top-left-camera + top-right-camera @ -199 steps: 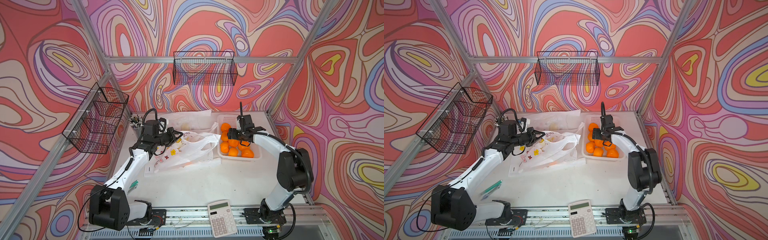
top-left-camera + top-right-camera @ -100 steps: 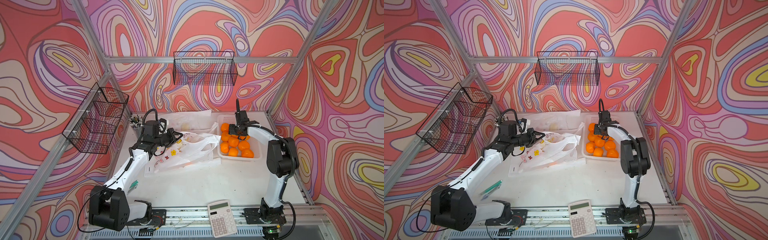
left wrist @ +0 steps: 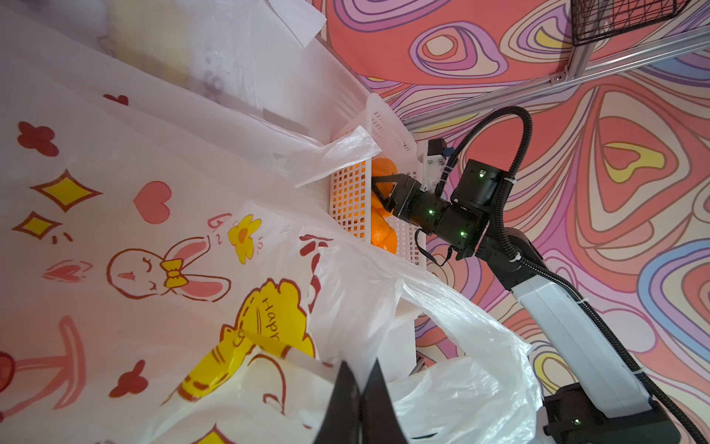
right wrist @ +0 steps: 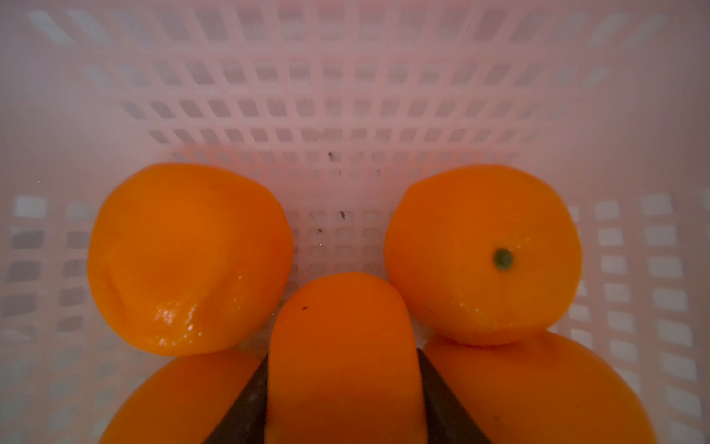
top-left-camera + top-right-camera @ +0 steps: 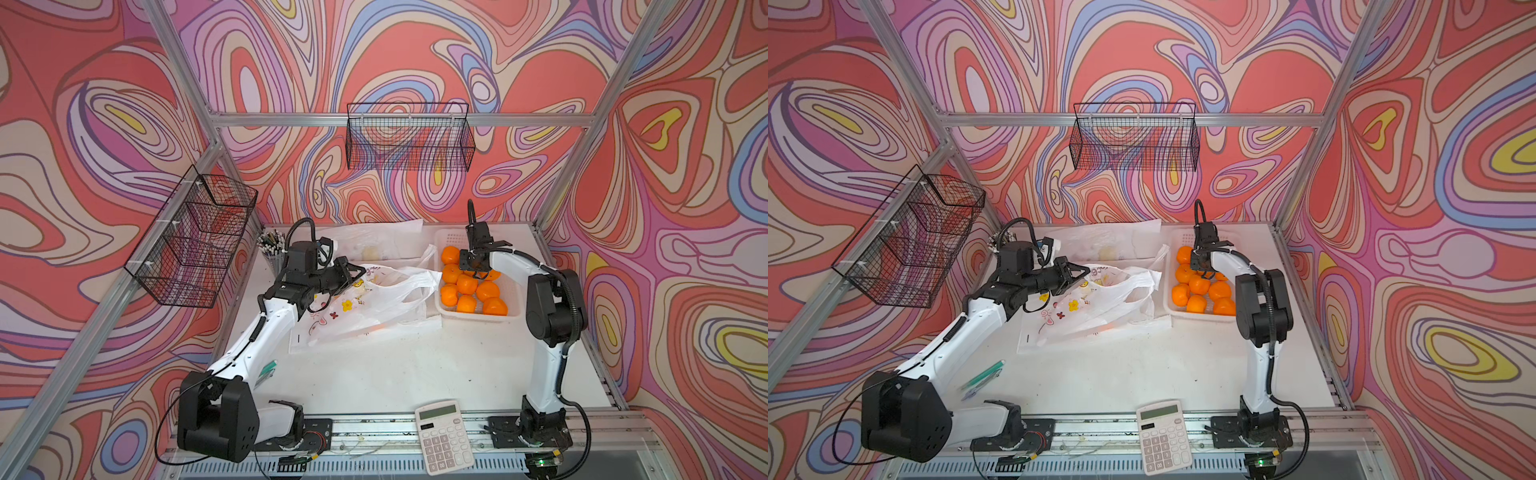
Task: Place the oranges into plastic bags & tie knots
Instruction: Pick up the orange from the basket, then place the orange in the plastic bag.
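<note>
— Oranges: location, and change?
— White basket, far right. The right gripper has descended among them; its jaws now pinch one orange. The left gripper, pressed together, still pinches the printed bag.
— Obscured?
— That orange: covered by the gripper in both top views, cut off in the wrist view.

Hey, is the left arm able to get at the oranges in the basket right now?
Probably not. The left gripper is shut on the bag, holding its edge up, and the right gripper grips an orange in the basket, crowding that space.
</note>
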Available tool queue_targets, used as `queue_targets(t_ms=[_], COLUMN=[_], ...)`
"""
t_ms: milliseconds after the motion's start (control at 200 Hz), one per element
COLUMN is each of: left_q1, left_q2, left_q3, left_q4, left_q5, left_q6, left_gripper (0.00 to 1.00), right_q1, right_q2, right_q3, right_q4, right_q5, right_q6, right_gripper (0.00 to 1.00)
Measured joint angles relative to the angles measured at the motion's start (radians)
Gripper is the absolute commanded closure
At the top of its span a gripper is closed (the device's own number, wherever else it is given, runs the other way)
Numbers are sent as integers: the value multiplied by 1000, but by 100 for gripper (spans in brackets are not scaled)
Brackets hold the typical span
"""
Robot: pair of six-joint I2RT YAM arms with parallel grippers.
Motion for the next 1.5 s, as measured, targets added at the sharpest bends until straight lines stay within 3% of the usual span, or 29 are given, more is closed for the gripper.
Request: queue_targets(t_ms=[225,406,536,731,886,1007,1217,1502], left_q1=[0,0,0,0,0,0,0,7], left_q2=[0,0,-1,-6,-8,-11,-18,-19], left_q3=[0,0,0,0,0,0,0,0], left_q4=[-3,-3,-3,-3,-3,-3,-3,-3], left_q5=[1,6,8,16,23,28,34,28], left_q6=[3,3,3,3,3,3,2,-1], left_gripper=[100,100,100,100,100,100,100,100], right_q1=[0,5,55,222,325,381,416,399], right_q2=[-272,-587,-705,-713,-647,-544,-446,-576], right_q3=[-169,-357,-502,-598,-583,-537,-484,-514], right_q4=[13,62,100,194,327,433,501,373], right_q5=[-98,-341,-496,-631,-663,-665,-651,-520], right_q6=[-3,38,109,228,298,337,354,289], right_gripper=[55,56,56,56,54,41,21,20])
